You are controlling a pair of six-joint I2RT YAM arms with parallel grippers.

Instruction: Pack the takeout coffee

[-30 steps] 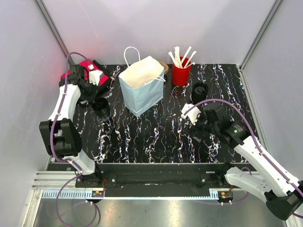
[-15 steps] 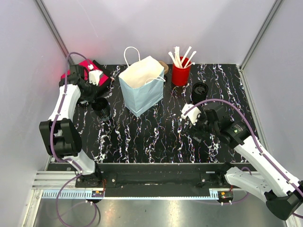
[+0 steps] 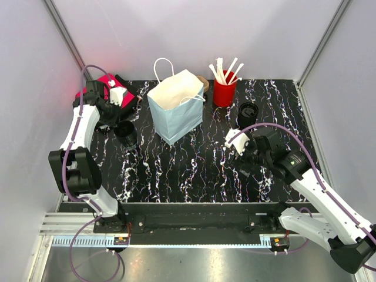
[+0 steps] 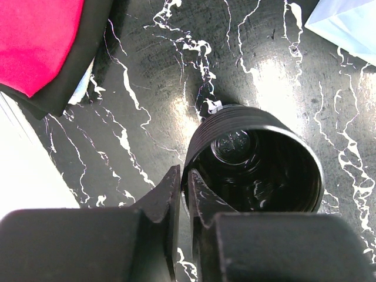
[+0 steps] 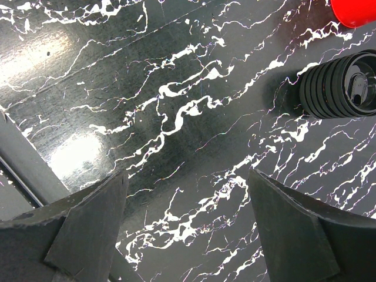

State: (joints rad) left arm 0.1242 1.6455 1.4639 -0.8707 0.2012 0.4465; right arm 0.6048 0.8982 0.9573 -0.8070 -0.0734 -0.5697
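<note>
Right pincer gapes empty; takeout coffee stands upright ahead-right, nearest this arm. Left pincer pinches lidless cup rim.

Counter: black, white marble veining. Bag: pale blue, with white handles. Red cup, white stirrers. Takeout coffee: black, ribbed, black lid. Lidless cup: black, ribbed, glossy inside. Packet: magenta-red, black edging. My left pincer and right pincer: matte black.

White-walled lab booth, aluminium rail
</note>
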